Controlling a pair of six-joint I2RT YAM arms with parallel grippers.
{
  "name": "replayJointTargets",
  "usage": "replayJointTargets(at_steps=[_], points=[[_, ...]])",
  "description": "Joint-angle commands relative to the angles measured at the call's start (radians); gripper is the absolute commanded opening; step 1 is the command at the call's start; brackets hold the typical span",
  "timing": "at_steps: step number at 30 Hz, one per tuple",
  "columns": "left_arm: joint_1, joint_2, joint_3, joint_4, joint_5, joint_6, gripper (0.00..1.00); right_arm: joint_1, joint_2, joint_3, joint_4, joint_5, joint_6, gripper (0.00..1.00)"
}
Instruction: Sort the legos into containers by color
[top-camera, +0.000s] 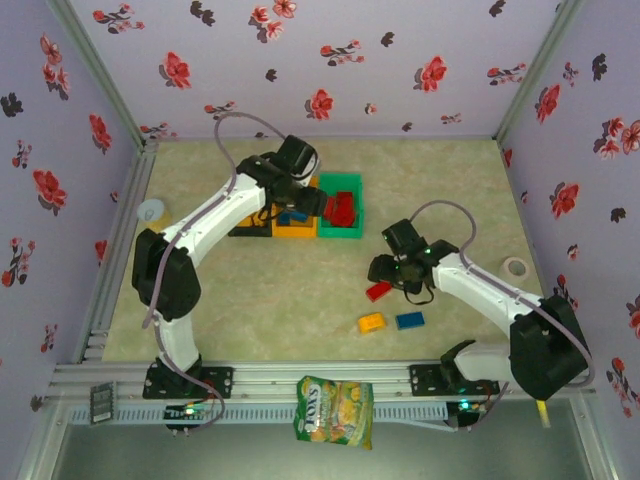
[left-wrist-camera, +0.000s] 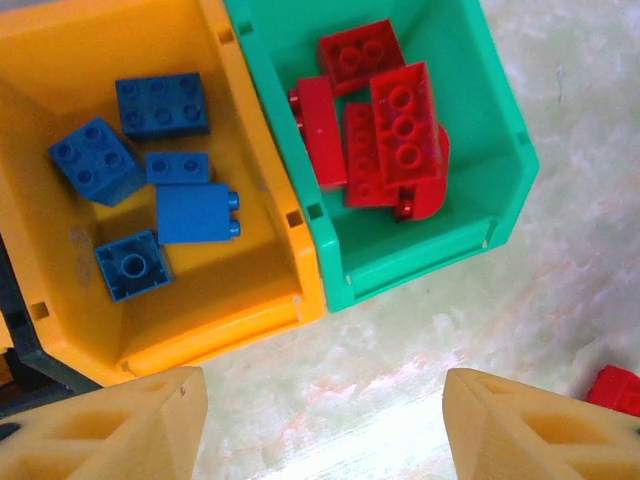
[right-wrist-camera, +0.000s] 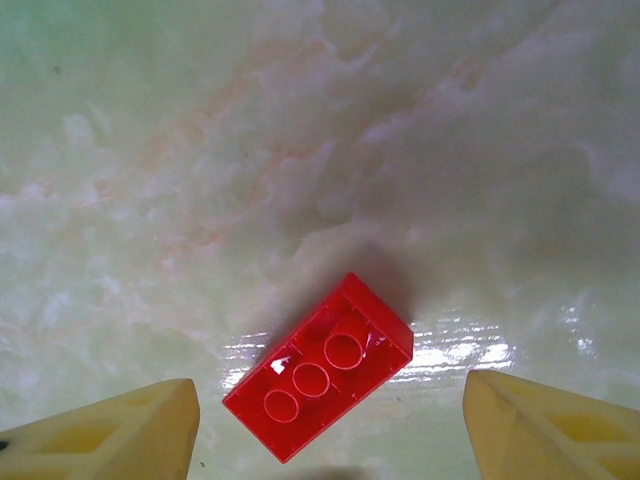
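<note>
over the far bins, the left gripper (left-wrist-camera: 325, 425) hangs with its fingers spread wide and nothing between them. below it, the orange bin (left-wrist-camera: 220, 335) holds five blue legos (left-wrist-camera: 160, 105), and the green bin (left-wrist-camera: 480, 90) touching its right side holds a pile of red legos (left-wrist-camera: 400, 130). nearer and to the right, the right gripper (right-wrist-camera: 330, 425) stands open astride a lone red lego (right-wrist-camera: 320, 365) lying flat on the table (top-camera: 300, 290), gripping nothing. a yellow-orange lego (top-camera: 372, 322) and a blue lego (top-camera: 410, 320) lie side by side just nearer.
</note>
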Motion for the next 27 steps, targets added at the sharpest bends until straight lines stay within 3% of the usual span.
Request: replayJointTargets(at_steps=[1, 14, 27], points=[[0.007, -0.052, -0.043, 0.041, 0.006, -0.023, 0.65, 0.024, 0.015, -0.021, 0.043, 0.001, 0.083, 0.72], [0.008, -0.048, -0.040, 0.032, 0.015, -0.001, 0.65, 0.078, 0.118, -0.001, 0.105, -0.026, 0.115, 0.74], [0.007, -0.071, -0.053, 0.021, 0.010, 0.002, 0.65, 0.084, 0.194, 0.032, 0.124, -0.036, 0.082, 0.70]])
